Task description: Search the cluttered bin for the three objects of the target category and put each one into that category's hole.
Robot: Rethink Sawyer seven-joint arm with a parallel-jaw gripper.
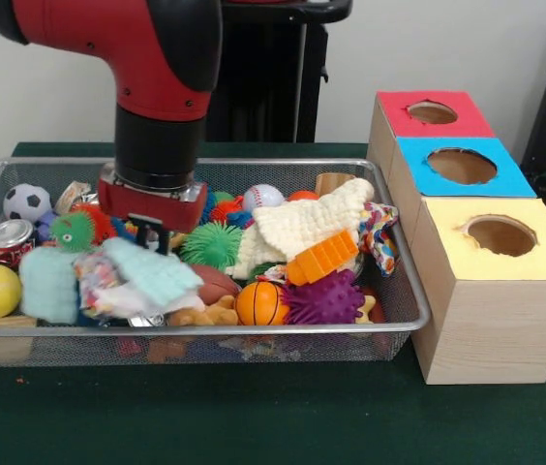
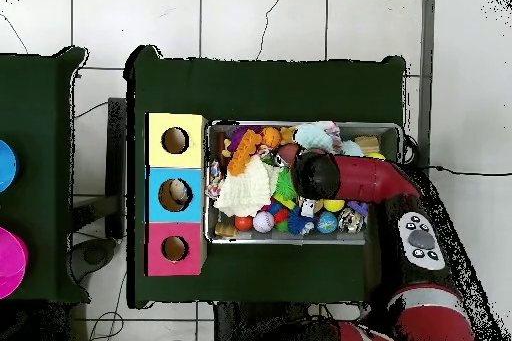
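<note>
Gripper (image 1: 157,235) low inside wire bin (image 1: 404,281), over toys left of white knit cloth (image 1: 307,225) (fingers hidden, grip cannot be told). Yellow box (image 1: 496,291) just right of bin.

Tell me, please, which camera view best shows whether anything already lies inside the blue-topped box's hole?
The overhead view: it looks straight down the blue-topped wooden box's hole, where a pale object lies. The front view shows that hole only obliquely, as a brown opening, contents hidden.

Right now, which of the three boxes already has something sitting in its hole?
The blue box. From overhead, a pale object shows in its hole, while the yellow box and red box show only dark openings.
</note>
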